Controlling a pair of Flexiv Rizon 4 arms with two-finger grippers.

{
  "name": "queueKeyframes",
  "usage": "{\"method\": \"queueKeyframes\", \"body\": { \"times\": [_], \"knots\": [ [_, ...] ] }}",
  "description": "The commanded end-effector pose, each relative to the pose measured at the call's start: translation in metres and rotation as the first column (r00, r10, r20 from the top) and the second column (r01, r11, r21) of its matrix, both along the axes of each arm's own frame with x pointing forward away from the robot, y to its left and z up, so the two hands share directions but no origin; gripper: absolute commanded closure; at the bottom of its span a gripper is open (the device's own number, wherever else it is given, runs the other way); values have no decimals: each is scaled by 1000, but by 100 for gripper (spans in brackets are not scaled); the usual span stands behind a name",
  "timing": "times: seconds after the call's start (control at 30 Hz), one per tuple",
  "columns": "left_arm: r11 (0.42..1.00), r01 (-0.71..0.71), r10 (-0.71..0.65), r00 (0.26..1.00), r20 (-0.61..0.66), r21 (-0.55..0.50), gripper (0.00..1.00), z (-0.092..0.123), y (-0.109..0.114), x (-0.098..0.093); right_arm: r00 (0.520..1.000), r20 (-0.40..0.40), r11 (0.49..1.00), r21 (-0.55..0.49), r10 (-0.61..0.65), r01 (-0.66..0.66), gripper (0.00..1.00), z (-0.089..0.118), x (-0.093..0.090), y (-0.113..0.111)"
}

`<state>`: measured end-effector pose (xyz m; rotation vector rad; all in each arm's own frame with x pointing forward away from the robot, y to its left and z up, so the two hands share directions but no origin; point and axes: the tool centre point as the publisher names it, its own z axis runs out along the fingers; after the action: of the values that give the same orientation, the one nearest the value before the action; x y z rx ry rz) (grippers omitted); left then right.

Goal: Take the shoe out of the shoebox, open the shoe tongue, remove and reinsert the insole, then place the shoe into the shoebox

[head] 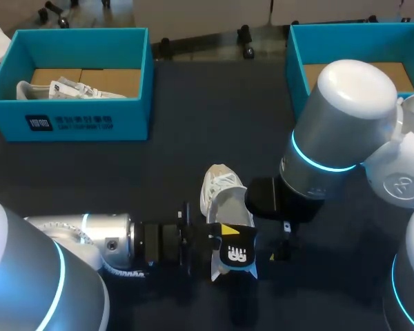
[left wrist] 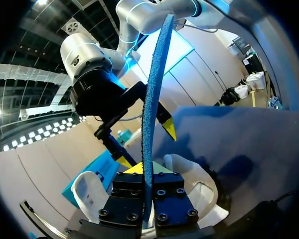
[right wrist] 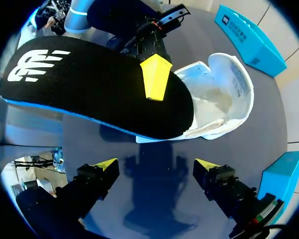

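While the left gripper [head: 219, 241] pinches the black insole [head: 240, 254] at lower centre of the head view, the white shoe [head: 219, 193] lies on the dark table [head: 214, 103] just above it at centre frame, its opening overlapped by the insole's upper end. The right arm [head: 345, 117] comes in from the right edge and ends just right of the shoe. The left shoebox [head: 90, 124], teal, sits at upper left with something white inside; the right shoebox [head: 297, 62] sits at upper right.

Seen from the left wrist, the insole stands edge-on as a thin blue strip clamped between that gripper's two fingers. The shoe lies under and just ahead of them, and the right arm hangs beyond the strip.

From the right wrist, the right gripper [right wrist: 154, 167] has its yellow-tipped fingers spread wide with nothing between them. Ahead of it the insole shows its black face with a white logo, one yellow tip of the left gripper pressed against it, and the shoe sits beside the insole's far end.
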<state>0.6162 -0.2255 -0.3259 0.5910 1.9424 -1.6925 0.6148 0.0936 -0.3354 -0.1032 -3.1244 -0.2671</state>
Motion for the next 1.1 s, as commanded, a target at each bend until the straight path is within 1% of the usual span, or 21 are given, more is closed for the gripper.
{"method": "queueKeyframes", "body": {
  "times": [0.03,0.37,0.53,0.63,0.87,1.1],
  "knots": [
    [1000,4,-4,1000,-3,16,100,-4,-3,5,1000,1,1000,1,-1,1,0,-2,-1,1],
    [999,-23,22,1000,21,46,100,-14,-5,16,1000,1,1000,1,-1,1,0,-2,-1,1],
    [996,-62,58,997,56,65,100,-18,-7,23,1000,1,1000,1,-1,1,0,-2,-1,1],
    [993,-82,78,995,56,80,100,-21,-7,27,1000,1,1000,1,-1,1,0,-2,-1,1],
    [991,-99,95,994,53,94,100,-24,-6,30,1000,1,1000,1,-1,1,0,-2,-1,1],
    [991,-96,92,995,44,90,100,-20,-1,29,1000,1,1000,1,-1,1,0,-2,-1,1]
  ]
}}
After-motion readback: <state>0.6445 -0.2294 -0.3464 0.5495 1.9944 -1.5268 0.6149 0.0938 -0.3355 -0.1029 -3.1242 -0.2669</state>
